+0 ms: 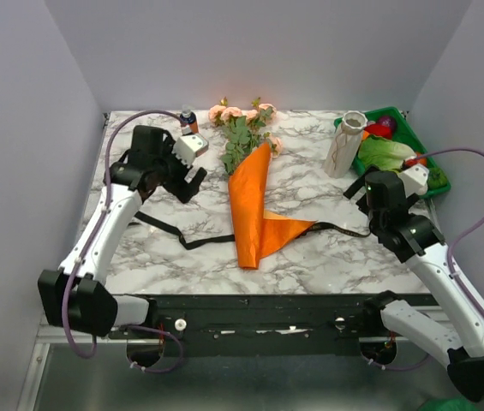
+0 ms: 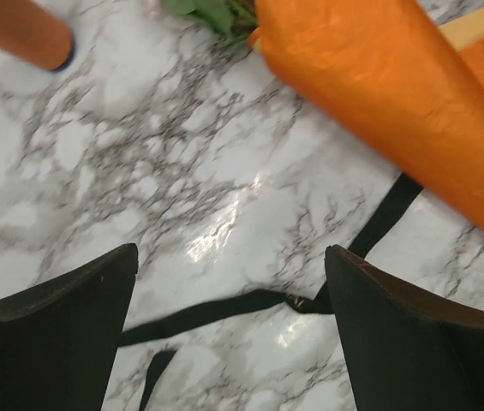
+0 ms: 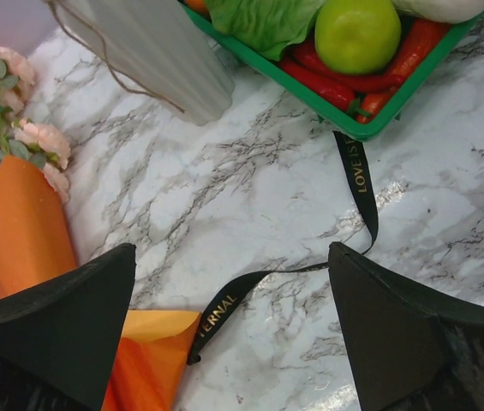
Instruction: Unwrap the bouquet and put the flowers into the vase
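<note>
While spread wide with nothing gripped, hangs well left of the vase (image 1: 344, 144), past the bouquet (image 1: 250, 193): left claw (image 2: 231, 253), high over marble worktop (image 1: 310, 261) and slack black ribbon (image 2: 224, 306). Looks untied already, so opening the orange paper (image 1: 248, 214) judged the step in hand. To do well: pin cone's near tip with left claw, then pinch only the loose flap spilling toward the vase side, peel sideways, low and slow. Avoid clamping stems through paper; avoid dragging flowers (image 1: 243, 116) off. Right claw (image 3: 231, 248), on near side of the vase, equally wide, empty, ribbon passing beneath. Bouquet left of the vase, flat on worktop, roughly midway between both claws. Long axis near-to-far, leaning slightly; rose heads at far end, about level with the vase; pointed stem end aimed at near edge.
</note>
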